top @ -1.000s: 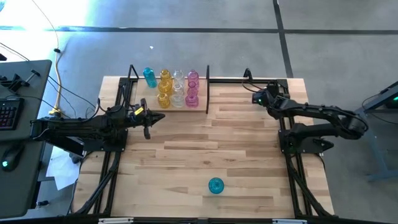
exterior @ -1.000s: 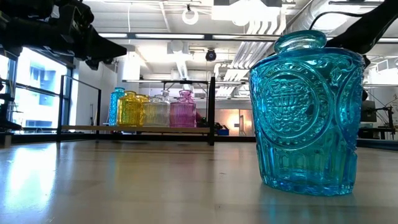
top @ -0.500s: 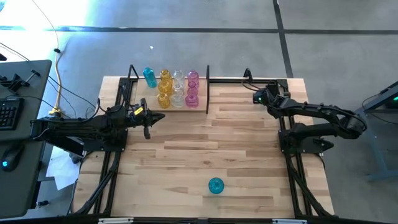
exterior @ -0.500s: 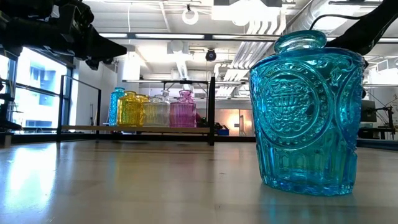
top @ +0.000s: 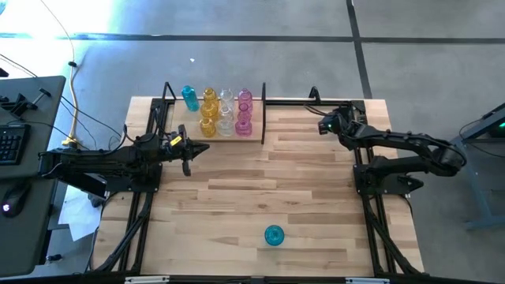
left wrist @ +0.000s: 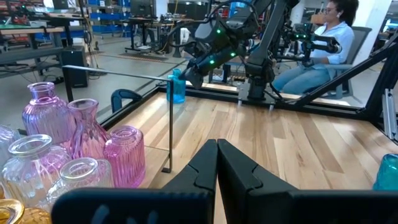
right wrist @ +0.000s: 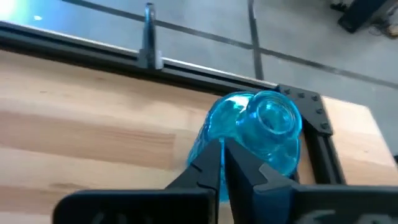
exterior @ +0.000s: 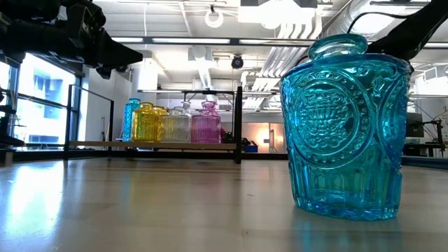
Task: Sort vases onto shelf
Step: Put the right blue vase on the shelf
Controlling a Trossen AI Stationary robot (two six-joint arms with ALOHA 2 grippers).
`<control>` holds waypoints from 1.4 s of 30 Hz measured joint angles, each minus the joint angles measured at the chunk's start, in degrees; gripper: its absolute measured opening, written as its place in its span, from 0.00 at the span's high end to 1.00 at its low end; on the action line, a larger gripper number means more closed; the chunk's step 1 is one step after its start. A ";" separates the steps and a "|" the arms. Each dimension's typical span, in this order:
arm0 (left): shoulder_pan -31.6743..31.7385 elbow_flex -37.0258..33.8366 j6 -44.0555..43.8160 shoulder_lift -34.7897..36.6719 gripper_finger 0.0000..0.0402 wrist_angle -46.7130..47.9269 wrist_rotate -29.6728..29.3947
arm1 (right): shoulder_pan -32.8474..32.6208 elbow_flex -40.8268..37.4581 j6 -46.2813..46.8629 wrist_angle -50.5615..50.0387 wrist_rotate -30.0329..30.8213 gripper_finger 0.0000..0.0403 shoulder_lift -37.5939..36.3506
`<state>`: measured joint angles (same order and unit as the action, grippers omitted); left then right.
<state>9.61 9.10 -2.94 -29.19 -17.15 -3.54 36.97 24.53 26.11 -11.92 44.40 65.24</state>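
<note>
The shelf (top: 263, 110) stands at the table's far edge, left of centre. A row of teal, amber, clear and pink vases (top: 225, 110) stands on it; pink and clear ones (left wrist: 81, 149) show close in the left wrist view. One teal vase (top: 274, 235) stands alone on its base near the front edge and looms large in the low view (exterior: 346, 126). Another teal vase (right wrist: 261, 134) stands upright at the far right by the black rail (left wrist: 176, 87). My right gripper (right wrist: 222, 146) is shut just before it. My left gripper (top: 201, 149) waits shut near the shelf. My right gripper's shut fingertips (right wrist: 214, 155) stand before the lower side (right wrist: 208, 134) of the far-right teal vase, slanting down at it. I cannot tell whether they touch it. The vase stands on the table.
Black frame rails (top: 371, 229) run along the table's left and right sides. A desk with a keyboard (top: 12, 142) stands off the table's left. A seated person (left wrist: 317, 50) shows beyond the table's right side. Bare wood lies between the shelf and the front vase.
My right gripper has stayed in place at the far right, rolled a little about its own line, and its fingers have come together. The vases have not moved.
</note>
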 joint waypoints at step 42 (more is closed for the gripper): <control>0.00 0.00 0.00 0.00 0.99 0.18 -0.08 | 8.59 6.52 10.22 -2.08 2.53 0.45 8.28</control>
<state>9.61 9.10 -2.94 -29.19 -16.97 -3.62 45.56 31.04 36.33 -14.00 46.93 73.52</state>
